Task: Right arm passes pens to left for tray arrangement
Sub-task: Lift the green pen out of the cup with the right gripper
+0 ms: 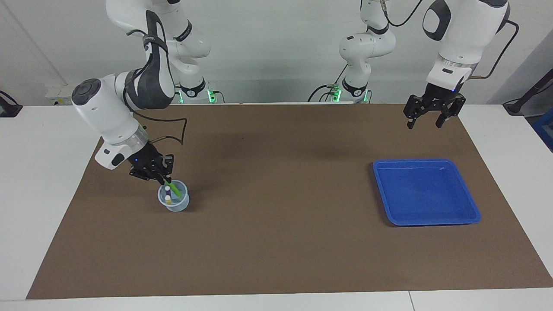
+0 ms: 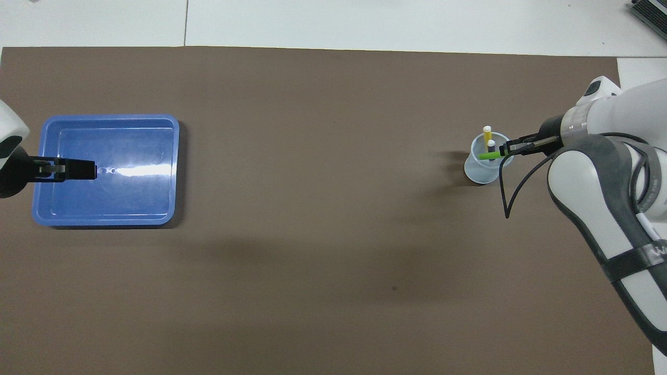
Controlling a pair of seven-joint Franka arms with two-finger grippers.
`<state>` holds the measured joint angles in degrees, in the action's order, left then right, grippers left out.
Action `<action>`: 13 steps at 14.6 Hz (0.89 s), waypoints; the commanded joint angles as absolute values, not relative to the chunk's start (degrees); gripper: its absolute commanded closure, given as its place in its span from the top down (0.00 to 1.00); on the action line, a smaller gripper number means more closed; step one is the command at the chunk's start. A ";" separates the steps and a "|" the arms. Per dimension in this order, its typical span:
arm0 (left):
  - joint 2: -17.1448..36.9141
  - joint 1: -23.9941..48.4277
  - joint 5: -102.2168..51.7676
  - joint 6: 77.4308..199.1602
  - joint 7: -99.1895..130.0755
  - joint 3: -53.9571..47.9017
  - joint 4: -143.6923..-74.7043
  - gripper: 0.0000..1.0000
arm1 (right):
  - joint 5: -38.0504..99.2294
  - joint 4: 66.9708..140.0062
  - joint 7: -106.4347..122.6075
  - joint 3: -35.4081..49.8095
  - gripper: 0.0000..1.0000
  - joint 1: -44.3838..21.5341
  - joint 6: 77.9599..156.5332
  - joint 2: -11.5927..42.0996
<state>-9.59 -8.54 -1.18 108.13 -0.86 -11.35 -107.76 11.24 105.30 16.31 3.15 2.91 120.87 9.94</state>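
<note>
brown mat (image 1: 276,224) covers a white table (image 1: 39,172) before a pale wall (image 1: 276,47).

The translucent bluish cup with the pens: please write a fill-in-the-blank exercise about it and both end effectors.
1. The right end effector is shut on the slim bright ____ marker pen.
2. The purple marker pen and the yellow marker pen stand in the small translucent bluish ____.
3. The shallow bright blue plastic tray holds ____ pens.
4. The left end effector, jaws ____, waits over the brown mat.

Missing words: green; cup; no; open
</note>
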 commanded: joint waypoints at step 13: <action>-10.99 -8.17 -0.53 107.41 4.01 -11.42 -109.51 0.85 | 5.80 100.55 10.65 5.00 0.00 2.37 107.58 2.73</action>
<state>-9.62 -8.54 -1.18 108.00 0.55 -11.38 -107.96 6.71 100.97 13.14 3.29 2.17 108.69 3.54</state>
